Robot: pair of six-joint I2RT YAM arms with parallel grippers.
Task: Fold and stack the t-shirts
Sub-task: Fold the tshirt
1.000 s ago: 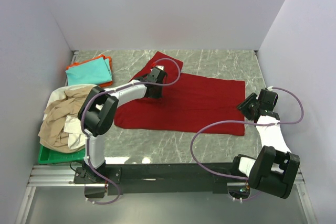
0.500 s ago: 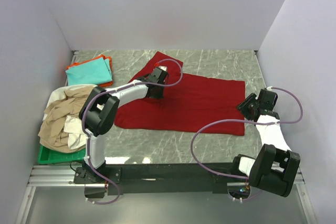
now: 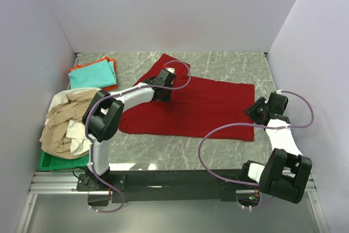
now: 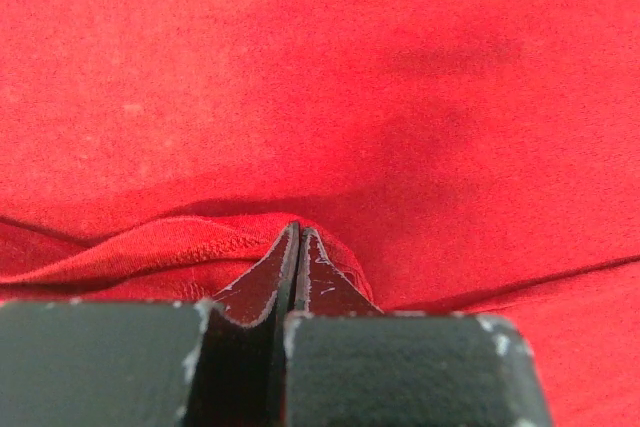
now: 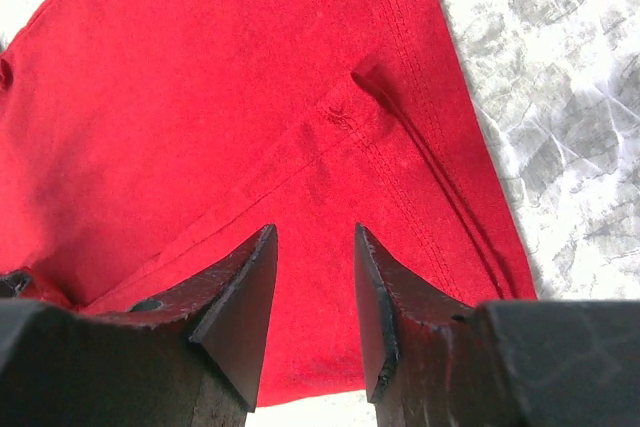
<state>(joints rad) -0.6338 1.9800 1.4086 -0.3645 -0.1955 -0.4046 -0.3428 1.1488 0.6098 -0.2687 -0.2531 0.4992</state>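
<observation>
Large, soft dark red t-shirt (image 3: 202, 107) lies spread flat mid-surface on the grey marbled surface (image 3: 229, 64), long axis left to right, with one sleeve sticking out toward the far left. The left gripper (image 3: 162, 84) is down on the shirt's far-left part near that sleeve. In the wrist view the left gripper (image 4: 300, 234) has its jaws fully together and a raised ridge of red fabric bunched at the tips, so it looks pinched on the cloth. The right gripper (image 3: 255, 111) sits at the shirt's right edge. In its wrist view the right gripper (image 5: 312, 237) has its jaws about half apart over the stitched hem near the corner, nothing between them; contact with the cloth can't be told. At the far left, a folded teal t-shirt (image 3: 94, 73) lies on a folded orange t-shirt (image 3: 111, 87), only the orange edges showing. At the near left, a green plastic tray (image 3: 53, 162) holds a crumpled heap: a beige t-shirt (image 3: 61, 119) on top and a white t-shirt (image 3: 77, 132) partly under it, the heap spilling over the tray rim.
</observation>
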